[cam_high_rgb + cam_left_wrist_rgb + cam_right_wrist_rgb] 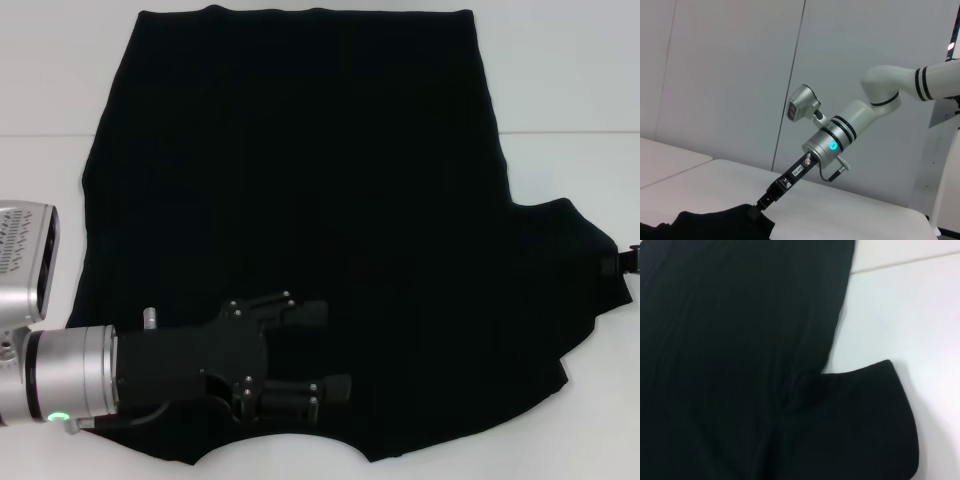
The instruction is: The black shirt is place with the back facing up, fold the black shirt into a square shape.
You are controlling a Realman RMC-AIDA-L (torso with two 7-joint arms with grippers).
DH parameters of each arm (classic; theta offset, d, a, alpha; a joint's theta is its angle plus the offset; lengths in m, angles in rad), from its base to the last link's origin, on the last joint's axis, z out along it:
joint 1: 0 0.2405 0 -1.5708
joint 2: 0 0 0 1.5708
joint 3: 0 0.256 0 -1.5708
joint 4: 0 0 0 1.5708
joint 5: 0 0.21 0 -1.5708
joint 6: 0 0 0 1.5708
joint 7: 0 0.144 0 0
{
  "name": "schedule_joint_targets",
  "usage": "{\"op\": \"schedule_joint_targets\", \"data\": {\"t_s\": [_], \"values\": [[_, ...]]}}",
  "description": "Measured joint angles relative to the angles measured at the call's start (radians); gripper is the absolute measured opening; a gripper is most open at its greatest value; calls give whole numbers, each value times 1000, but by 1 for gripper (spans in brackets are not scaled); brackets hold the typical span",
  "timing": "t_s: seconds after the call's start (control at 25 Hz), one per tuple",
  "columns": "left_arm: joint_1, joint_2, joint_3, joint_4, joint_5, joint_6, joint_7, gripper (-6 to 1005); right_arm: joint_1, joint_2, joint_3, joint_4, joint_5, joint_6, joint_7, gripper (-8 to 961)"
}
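Left claw hovers open over the black shirt's collar edge, while right claw pinches its sleeve for folding

One black shirt, spread plain side up across two white tables. One sleeve showing, toward the tables' right edge. Two grippers: the left gripper over the shirt near the tables' front edge, fingers spread; the right gripper at the sleeve's tip.
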Motion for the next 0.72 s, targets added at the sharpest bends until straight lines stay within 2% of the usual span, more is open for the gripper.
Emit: {"op": "schedule_joint_targets", "data": {"t_s": [0.72], "values": [[-2,-1,0,-2,1,-11,-9,892,47,0,-7,-5,-4,18,-19,57]]}}
